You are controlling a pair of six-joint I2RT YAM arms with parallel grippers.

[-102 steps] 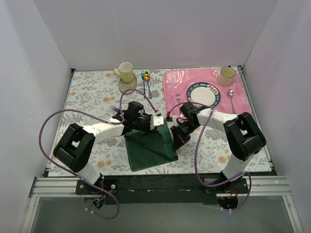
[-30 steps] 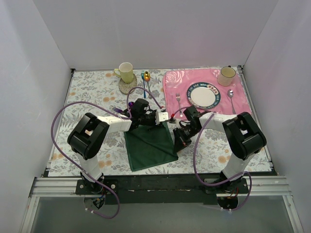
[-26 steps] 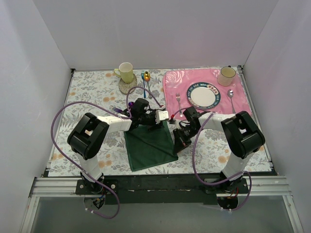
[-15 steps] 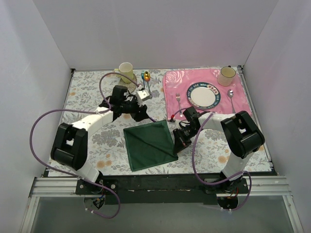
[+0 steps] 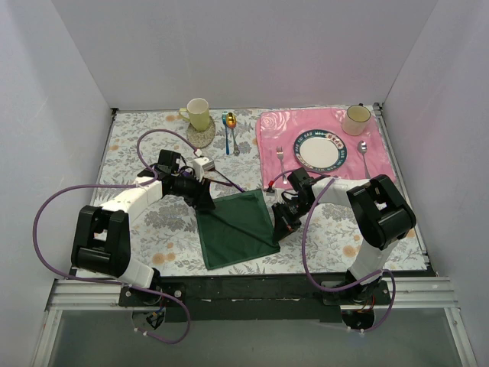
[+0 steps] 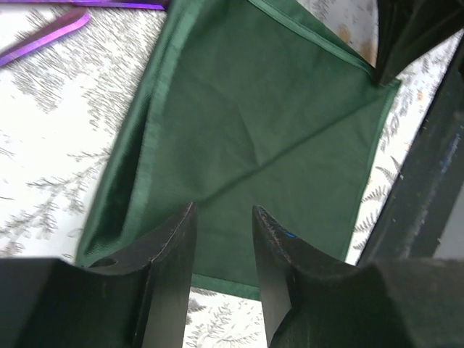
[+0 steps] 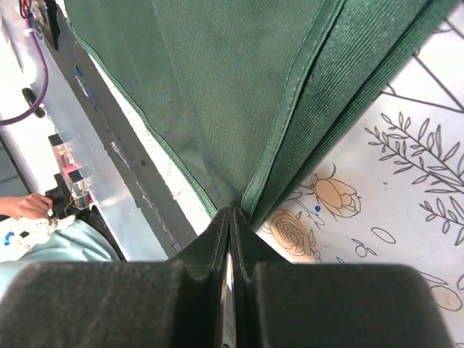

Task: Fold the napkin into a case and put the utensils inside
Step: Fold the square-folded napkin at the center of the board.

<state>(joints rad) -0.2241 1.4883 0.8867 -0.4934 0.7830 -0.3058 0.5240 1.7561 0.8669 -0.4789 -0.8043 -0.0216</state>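
The dark green napkin lies folded into a flat square with a diagonal crease on the floral tablecloth. It fills the left wrist view and the right wrist view. My right gripper is shut on the napkin's right edge, its jaws pinching the hem. My left gripper is open and empty, hovering over the napkin's far left corner. The purple utensils lie just behind the napkin; they show at the top left of the left wrist view.
A yellow mug on a coaster and blue and gold spoons are at the back. The pink placemat at the back right carries a plate, a silver fork, a silver spoon and a mug.
My left gripper let go of the napkin's raised far edge, swung back toward the mug, then came to the napkin's far left corner. The napkin now lies flat. The right gripper held.
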